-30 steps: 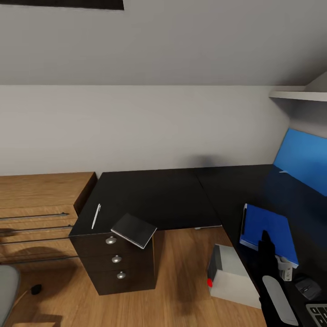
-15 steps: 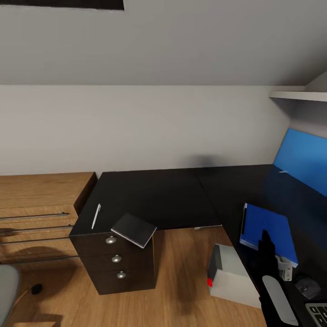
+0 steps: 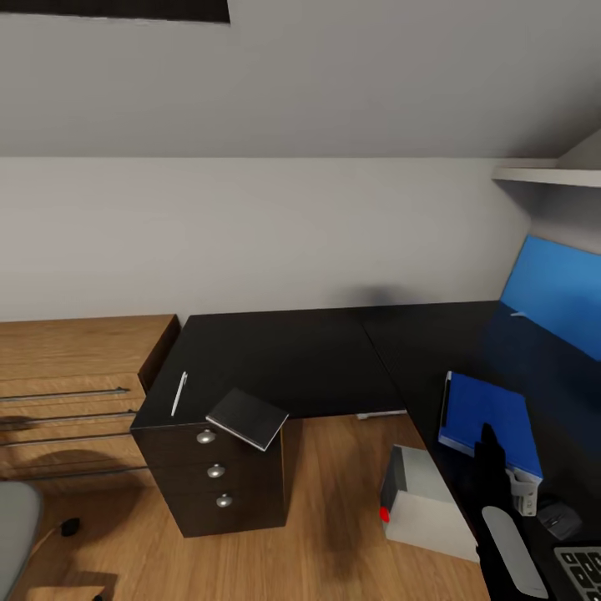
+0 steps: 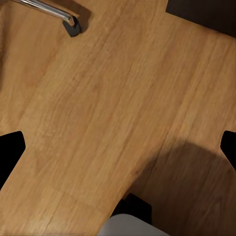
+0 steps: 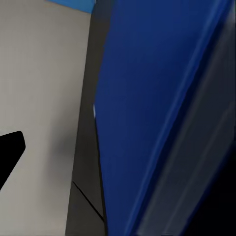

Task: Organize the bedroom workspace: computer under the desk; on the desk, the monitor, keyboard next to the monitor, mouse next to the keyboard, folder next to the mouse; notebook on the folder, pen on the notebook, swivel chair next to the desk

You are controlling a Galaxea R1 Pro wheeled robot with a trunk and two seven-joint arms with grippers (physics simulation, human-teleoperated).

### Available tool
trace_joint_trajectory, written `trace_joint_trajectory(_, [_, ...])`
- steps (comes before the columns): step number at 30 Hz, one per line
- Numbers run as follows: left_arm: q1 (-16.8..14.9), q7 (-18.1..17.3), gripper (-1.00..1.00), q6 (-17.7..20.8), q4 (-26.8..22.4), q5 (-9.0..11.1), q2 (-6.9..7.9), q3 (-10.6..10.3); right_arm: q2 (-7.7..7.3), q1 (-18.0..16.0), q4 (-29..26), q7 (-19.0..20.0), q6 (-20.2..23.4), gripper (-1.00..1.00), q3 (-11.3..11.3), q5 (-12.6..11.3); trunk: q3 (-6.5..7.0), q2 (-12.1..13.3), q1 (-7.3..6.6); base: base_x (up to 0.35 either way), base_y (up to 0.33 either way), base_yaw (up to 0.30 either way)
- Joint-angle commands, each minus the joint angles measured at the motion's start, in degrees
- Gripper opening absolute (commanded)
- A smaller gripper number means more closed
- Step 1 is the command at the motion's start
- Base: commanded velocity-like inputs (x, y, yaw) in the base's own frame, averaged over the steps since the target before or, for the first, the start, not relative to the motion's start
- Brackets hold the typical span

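Observation:
The black L-shaped desk (image 3: 317,359) fills the middle of the head view. On its left end lie the white pen (image 3: 178,394) and the dark notebook (image 3: 248,417), whose corner hangs over the front edge above the drawers. The blue folder (image 3: 484,411) lies on the right wing, with the mouse (image 3: 561,519) and a corner of the keyboard (image 3: 584,568) nearer me. Under the desk stands the grey computer (image 3: 426,505). My right gripper (image 3: 488,442) hovers at the folder's near edge, open and empty. The left gripper (image 4: 118,150) is open over bare floor. A slice of the swivel chair's seat (image 3: 12,526) shows at lower left.
A wooden dresser (image 3: 75,376) with bar handles adjoins the desk's left end. A blue wall panel (image 3: 555,292) and a white shelf (image 3: 547,175) are at the right. A chrome chair leg with its castor (image 4: 71,24) crosses the floor near my left gripper.
The whole head picture has slid slightly, so the camera moved: a little more of the keyboard shows. Pen, notebook, folder and both grippers keep their places.

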Motion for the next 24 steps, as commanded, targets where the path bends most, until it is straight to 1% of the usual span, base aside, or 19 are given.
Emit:
trace_joint_trajectory(1, [-0.02,0.39,1.0,-0.18,-0.02,0.18,0.05,-0.38,0.03,-0.03,-0.02,0.2,-0.13,1.0,-0.02,-0.6,0.13,0.39,-0.23,0.0,0.0,0.0])
trace_joint_trajectory(7, [-0.02,0.39,1.0,-0.18,-0.02,0.16,0.03,-0.38,0.05,-0.03,-0.02,0.2,-0.14,1.0,-0.01,-0.6,1.21,2.79,-1.55,0.0,0.0,0.0])
trace_joint_trajectory(19, [-0.02,0.39,1.0,-0.24,-0.02,0.05,0.01,-0.38,0.09,-0.03,-0.02,0.24,-0.14,1.0,-0.01,-0.6,1.21,2.79,-1.55,-0.004,0.0,0.0])
trace_joint_trajectory(24, [-0.02,0.39,1.0,-0.19,-0.02,0.03,0.02,-0.39,0.1,-0.03,-0.06,0.28,-0.14,1.0,-0.01,-0.61,1.21,2.79,-1.55,-0.16,0.0,0.0])
